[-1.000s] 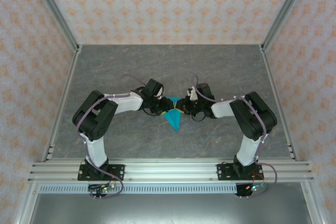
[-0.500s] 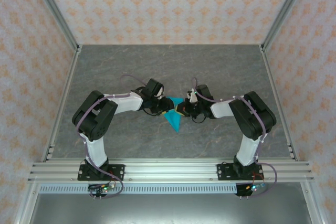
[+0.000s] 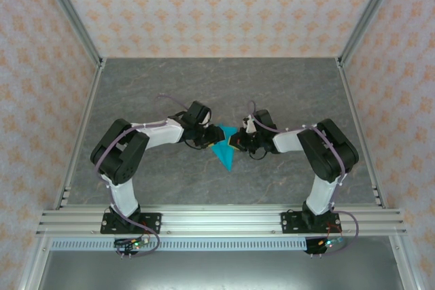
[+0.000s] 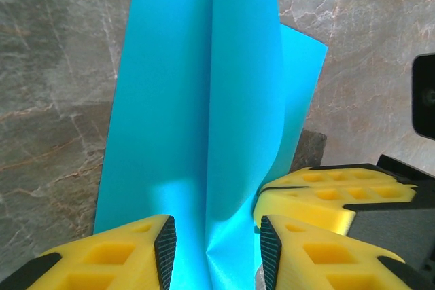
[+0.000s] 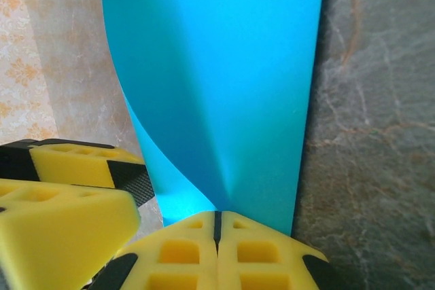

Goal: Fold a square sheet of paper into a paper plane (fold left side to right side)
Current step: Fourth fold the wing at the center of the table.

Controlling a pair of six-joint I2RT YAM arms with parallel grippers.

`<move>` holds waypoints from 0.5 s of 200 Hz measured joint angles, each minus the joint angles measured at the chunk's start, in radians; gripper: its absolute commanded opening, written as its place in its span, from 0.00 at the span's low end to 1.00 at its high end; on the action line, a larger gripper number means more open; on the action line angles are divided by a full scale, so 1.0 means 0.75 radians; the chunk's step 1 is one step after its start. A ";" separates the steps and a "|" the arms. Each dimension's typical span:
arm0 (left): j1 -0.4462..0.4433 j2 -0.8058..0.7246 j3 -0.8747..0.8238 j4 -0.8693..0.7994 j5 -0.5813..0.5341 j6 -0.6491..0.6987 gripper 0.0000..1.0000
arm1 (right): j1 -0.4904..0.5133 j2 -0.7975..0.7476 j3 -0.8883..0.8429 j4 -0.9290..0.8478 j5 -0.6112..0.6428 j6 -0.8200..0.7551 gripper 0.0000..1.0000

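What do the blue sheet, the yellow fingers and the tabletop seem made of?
The blue sheet: thin paper, smooth slight sheen; it curls and holds creases. The yellow fingers: matte moulded plastic, perhaps printed; recessed pockets. The tabletop: marble-look, grey veining; possibly laminate.

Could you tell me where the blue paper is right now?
In the top view the blue paper sits mid-table, between the left gripper straddling its crease and the right gripper pinching its edge.

paper plane (image 4: 194, 113) cut off top and bottom in left wrist view, creases too small from above
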 measured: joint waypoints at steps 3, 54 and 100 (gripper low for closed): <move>0.000 0.003 0.000 0.000 0.000 0.000 0.41 | 0.000 -0.001 0.001 0.000 0.000 0.000 0.03; 0.001 0.037 0.008 0.005 0.009 0.000 0.38 | 0.000 -0.014 0.001 0.001 -0.001 0.001 0.08; 0.001 0.038 0.008 0.005 0.013 -0.001 0.36 | 0.000 -0.045 0.001 0.002 -0.001 0.001 0.18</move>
